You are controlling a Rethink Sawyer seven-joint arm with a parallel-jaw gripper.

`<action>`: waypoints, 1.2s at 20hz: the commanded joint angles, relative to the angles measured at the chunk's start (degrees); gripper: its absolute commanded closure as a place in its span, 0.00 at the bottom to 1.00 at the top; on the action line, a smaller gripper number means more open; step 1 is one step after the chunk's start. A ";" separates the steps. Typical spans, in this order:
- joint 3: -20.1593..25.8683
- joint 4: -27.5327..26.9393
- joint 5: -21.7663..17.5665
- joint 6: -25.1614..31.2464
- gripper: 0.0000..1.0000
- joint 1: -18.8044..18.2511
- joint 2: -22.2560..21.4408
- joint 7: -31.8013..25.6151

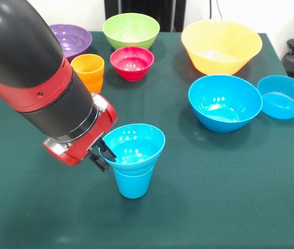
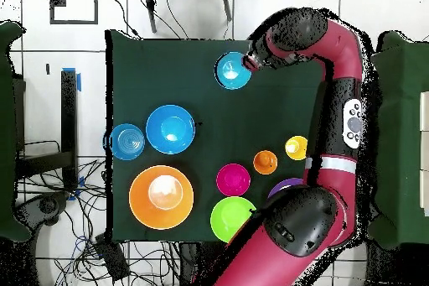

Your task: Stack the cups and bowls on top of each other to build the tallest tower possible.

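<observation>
Now we set the small blue bowl (image 1: 134, 146) straight on the blue cup (image 1: 133, 181).
Our pincer (image 1: 104, 153) is clamped on the bowl's rim; we keep hold so nothing tips.

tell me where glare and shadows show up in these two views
Front view: white glare spots sit inside the large glossy blue plastic bowl and the small blue plastic bowl on the blue plastic cup; the red and black arm casts a soft shadow on the green tablecloth. Overhead view: a bright glare patch fills the big yellow-orange plastic bowl.
</observation>
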 commanded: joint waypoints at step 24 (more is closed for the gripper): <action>-13.05 4.32 2.65 -5.89 1.00 5.69 0.32 11.82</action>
